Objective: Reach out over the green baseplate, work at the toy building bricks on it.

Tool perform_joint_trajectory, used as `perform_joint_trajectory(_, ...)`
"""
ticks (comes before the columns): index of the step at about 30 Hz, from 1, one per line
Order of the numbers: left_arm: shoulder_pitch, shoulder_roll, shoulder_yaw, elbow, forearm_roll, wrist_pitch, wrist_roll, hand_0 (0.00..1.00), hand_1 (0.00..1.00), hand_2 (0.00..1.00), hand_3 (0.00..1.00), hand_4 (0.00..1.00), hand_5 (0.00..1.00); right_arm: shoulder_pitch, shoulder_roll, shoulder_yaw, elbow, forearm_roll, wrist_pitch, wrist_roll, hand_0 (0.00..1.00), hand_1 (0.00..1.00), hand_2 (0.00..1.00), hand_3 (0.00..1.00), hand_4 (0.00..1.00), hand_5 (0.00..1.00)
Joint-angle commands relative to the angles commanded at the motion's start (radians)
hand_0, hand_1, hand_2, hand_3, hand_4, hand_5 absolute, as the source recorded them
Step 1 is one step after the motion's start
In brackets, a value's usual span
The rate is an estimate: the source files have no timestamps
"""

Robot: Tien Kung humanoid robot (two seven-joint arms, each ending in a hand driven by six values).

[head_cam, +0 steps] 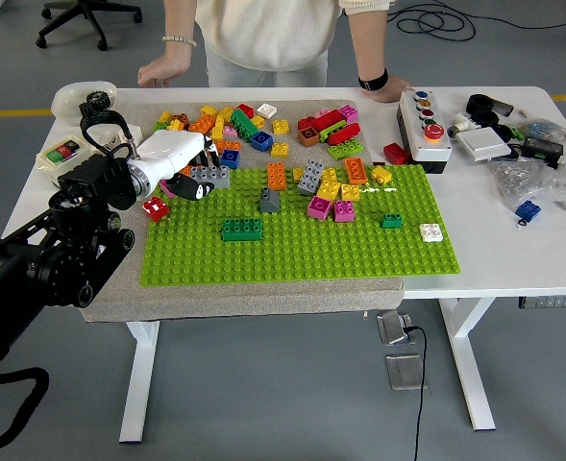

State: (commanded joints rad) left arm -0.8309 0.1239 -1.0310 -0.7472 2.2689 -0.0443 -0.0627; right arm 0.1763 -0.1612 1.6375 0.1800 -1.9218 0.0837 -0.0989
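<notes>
Our left hand (182, 163) pinches a grey brick (211, 176) over the baseplate (292, 252); we judge it light, rigid, best held by its sides.

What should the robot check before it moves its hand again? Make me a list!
1. Left robot hand over the green baseplate's far left corner: ok.
2. Grey brick under its fingers, really gripped: cannot tell.
3. Dark green brick nearby with free space around it: ok.
4. Person's hands resting on the far table edge, off the plate: ok.
5. Right robot hand: not in view.
</notes>
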Motion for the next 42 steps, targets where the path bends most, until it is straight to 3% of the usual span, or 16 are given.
perform_joint_trajectory(14,0.130,0.050,-0.047,-0.265,0.000,-0.045,0.072,0.591,0.555,0.549,0.570,0.667,0.034,-0.004,-0.001,0.010,0.000,-0.007,-0.001,0.001,0.742,0.639,0.683,0.637,0.817,0.514)
perform_joint_trajectory(24,0.257,0.058,-0.070,-0.451,0.000,-0.076,0.122,0.589,0.555,0.550,0.570,0.662,0.046,-0.007,-0.004,0.018,0.000,-0.001,-0.003,0.002,0.742,0.639,0.683,0.637,0.818,0.514)
perform_joint_trajectory(32,0.332,0.044,-0.062,-0.529,0.000,-0.095,0.145,0.585,0.553,0.551,0.569,0.654,0.074,-0.006,-0.005,0.020,0.000,0.008,-0.005,0.002,0.742,0.640,0.683,0.637,0.818,0.514)
perform_joint_trajectory(42,0.362,0.027,-0.045,-0.537,0.000,-0.095,0.153,0.585,0.553,0.550,0.568,0.653,0.088,-0.004,-0.006,0.017,0.000,0.009,-0.005,0.002,0.742,0.640,0.682,0.637,0.817,0.514)
